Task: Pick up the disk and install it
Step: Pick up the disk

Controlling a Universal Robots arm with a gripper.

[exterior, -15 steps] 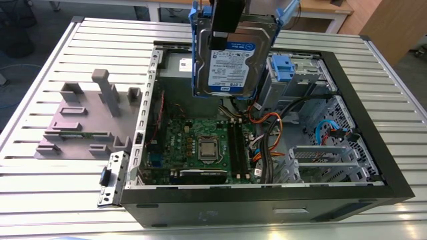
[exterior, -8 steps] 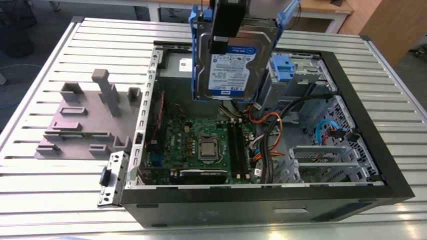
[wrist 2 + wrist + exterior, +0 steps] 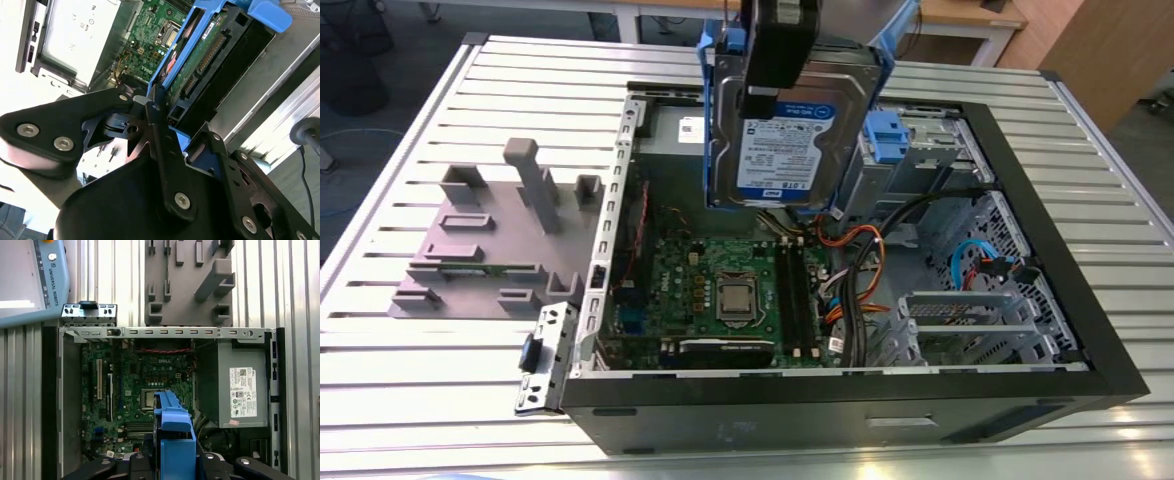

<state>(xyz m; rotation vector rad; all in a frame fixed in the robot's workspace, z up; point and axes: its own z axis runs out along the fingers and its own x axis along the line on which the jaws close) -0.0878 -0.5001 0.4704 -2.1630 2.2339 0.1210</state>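
- Exterior view: gripper (image 3: pixel 767 98) clenched on the disk (image 3: pixel 790 140), held upright over the open case (image 3: pixel 1081 330); the drive bay (image 3: pixel 941 150) sits at its 3 o'clock. Pickup looks done, install not.
- Second wrist view: fingers (image 3: pixel 159 135) pinch the disk's (image 3: pixel 200 55) edge.
- First wrist view: disk (image 3: pixel 174 440) hangs over the motherboard (image 3: pixel 140 385); seating likely calls for rails squared to the bay.

A robotics lab or workshop: open computer case (image 3: pixel 854 415) on an aluminium-profile table (image 3: pixel 440 390), grey fixture block (image 3: pixel 474 255) alongside.
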